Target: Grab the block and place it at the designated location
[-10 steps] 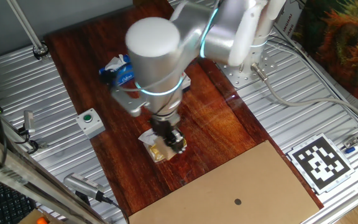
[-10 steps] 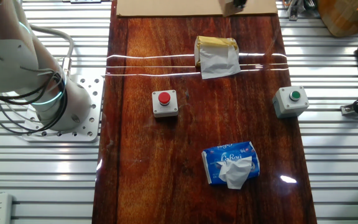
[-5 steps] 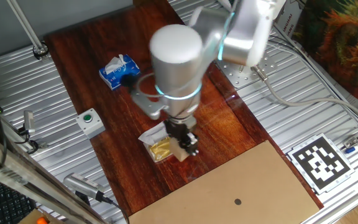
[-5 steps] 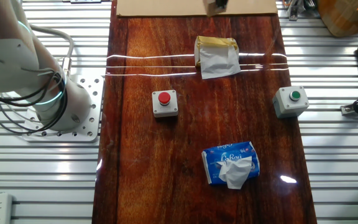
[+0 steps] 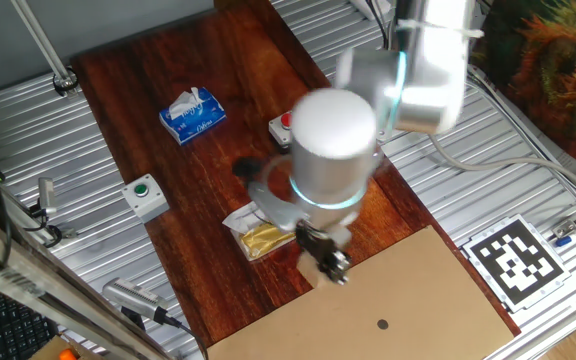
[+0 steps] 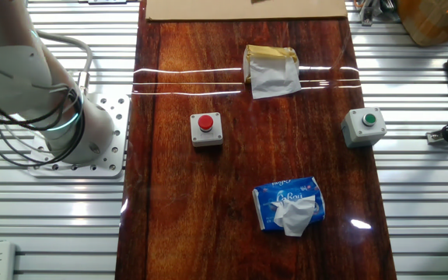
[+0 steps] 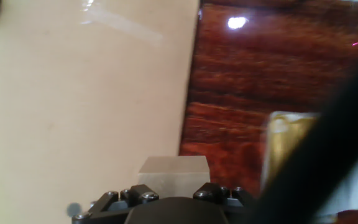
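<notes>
Carrying block pinched in gripper above edge of cardboard sheet, near its dark centre dot. Risk, by judgement: early release drops cube off-centre onto red-brown board.

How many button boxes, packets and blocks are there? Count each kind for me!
Grey button boxes: 2 (red-button box, green-button box)
Packets: 2 (blue tissue packet, gold foil packet with white paper)
Light-tan wooden block: 1, at the gripper
Tan cardboard sheet: 1
Total: 6
</notes>
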